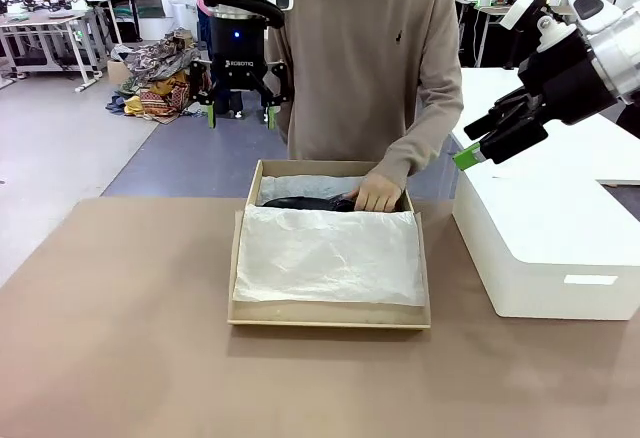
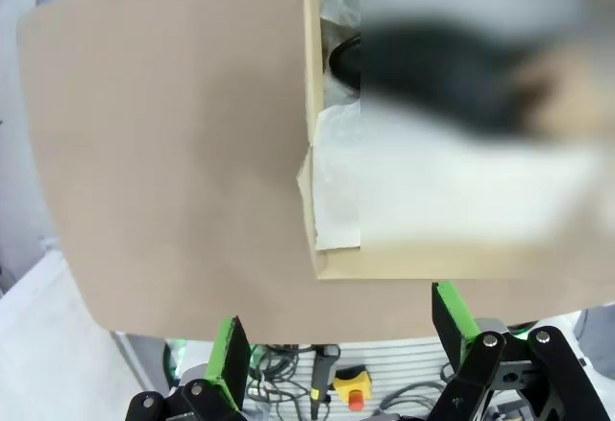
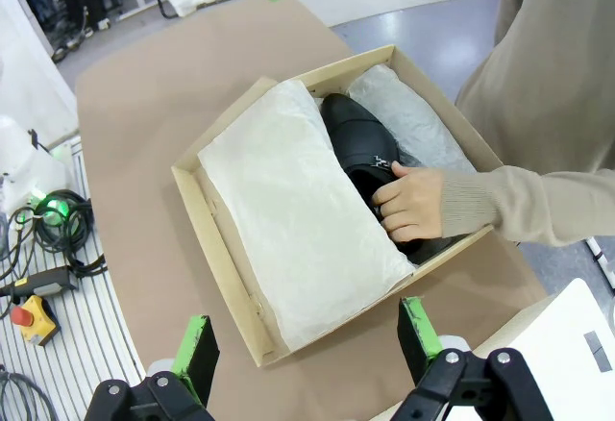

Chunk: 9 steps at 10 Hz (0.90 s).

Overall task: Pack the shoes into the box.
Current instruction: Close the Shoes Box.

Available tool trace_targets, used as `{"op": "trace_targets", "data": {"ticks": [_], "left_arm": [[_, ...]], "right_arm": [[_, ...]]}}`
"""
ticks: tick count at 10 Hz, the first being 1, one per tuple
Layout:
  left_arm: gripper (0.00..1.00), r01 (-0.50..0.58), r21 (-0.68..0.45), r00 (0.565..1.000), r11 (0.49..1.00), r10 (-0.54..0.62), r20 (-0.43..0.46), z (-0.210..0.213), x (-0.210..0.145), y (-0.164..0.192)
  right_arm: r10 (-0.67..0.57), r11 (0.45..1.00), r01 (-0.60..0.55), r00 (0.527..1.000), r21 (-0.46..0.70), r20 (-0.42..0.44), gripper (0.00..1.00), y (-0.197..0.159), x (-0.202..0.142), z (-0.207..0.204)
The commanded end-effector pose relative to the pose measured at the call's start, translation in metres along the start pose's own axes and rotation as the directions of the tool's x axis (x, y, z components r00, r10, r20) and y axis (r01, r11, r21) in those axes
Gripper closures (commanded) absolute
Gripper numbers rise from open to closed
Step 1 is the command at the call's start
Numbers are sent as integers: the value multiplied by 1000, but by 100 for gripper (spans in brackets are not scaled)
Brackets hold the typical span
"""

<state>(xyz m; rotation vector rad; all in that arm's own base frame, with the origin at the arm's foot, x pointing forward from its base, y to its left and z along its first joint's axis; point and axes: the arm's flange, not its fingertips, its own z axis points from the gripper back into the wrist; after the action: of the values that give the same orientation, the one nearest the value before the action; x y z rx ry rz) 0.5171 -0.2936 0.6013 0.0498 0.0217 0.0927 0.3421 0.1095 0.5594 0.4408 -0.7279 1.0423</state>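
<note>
At the middle of the tabletop [image 1: 110,338] sits the box [image 1: 330,316], and the packing step is live: a person's hand [image 1: 378,194] presses a black shoe [image 1: 305,203] down along the box's 12 o'clock wall. White tissue paper [image 1: 325,253] blankets everything from there to the 6 o'clock rim (whether a second shoe lies under it, I cannot tell). Left pincer [image 1: 240,113] hangs high off the box's 11 o'clock, jaws apart, nothing in them. Right pincer [image 1: 468,140] hovers at 2 o'clock above the white box [image 1: 560,248], fingers spread, empty too. My read: the shoe is being seated, so the next move calls for that hand to clear out, then tissue over the shoe, with neither arm crowding in.
</note>
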Motion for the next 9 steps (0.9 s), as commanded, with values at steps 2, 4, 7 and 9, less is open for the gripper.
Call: {"op": "trace_targets", "data": {"ticks": [2, 4, 7, 9], "left_arm": [[0, 219, 75, 975, 973, -221, 28, -5, -7, 0], [0, 413, 194, 899, 890, -433, 70, 1, -10, 24], [0, 751, 172, 628, 638, -770, 113, 6, -12, 79], [0, 895, 122, 414, 429, -901, 130, 5, -7, 113]], "right_arm": [[18, 1000, -19, 999, 19, 30, 0, -3, 0, -1], [18, 1000, -19, 999, 19, 30, 0, -3, 0, -1], [18, 1000, -19, 999, 19, 30, 0, -3, 0, -1], [18, 1000, -19, 999, 19, 30, 0, -3, 0, -1]]}}
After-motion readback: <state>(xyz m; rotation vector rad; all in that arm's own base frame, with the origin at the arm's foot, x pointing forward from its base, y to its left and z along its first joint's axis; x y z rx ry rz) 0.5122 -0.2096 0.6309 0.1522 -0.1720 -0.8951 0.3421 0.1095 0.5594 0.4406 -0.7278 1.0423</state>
